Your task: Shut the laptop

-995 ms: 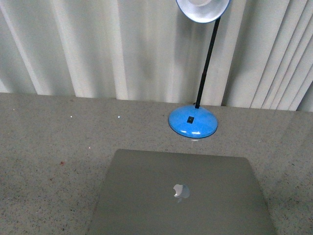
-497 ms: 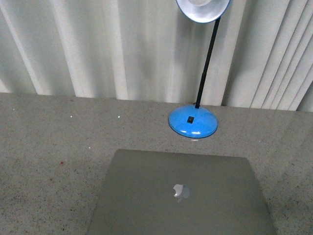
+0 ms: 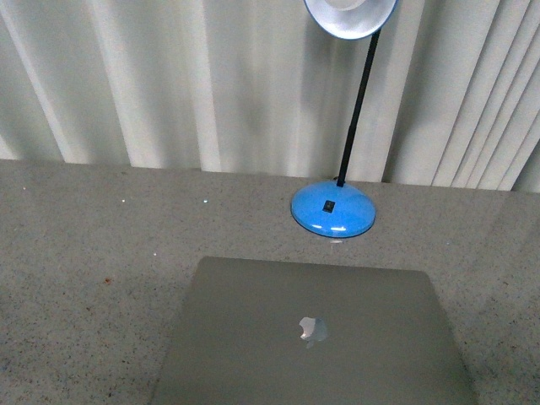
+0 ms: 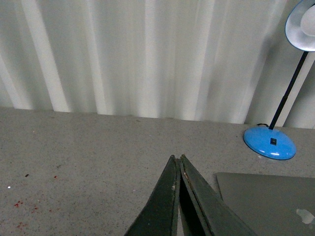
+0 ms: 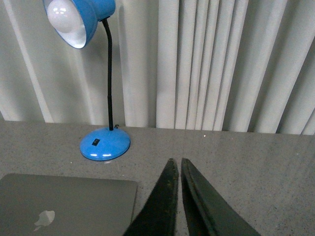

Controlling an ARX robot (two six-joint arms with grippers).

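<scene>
The laptop (image 3: 312, 333) is a thin silver-grey notebook lying shut and flat on the speckled grey table, lid up, with the shiny apple logo showing. It sits at the near middle of the front view. It also shows in the left wrist view (image 4: 268, 199) and the right wrist view (image 5: 64, 204). My left gripper (image 4: 176, 158) is shut and empty, over bare table beside the laptop's left edge. My right gripper (image 5: 176, 161) is shut and empty, over bare table beside the laptop's right edge. Neither gripper shows in the front view.
A blue desk lamp (image 3: 333, 211) with a black neck stands on the table just behind the laptop. White vertical blinds (image 3: 169, 84) hang along the table's far edge. The speckled grey table (image 3: 84, 245) stretches to the left and right of the laptop.
</scene>
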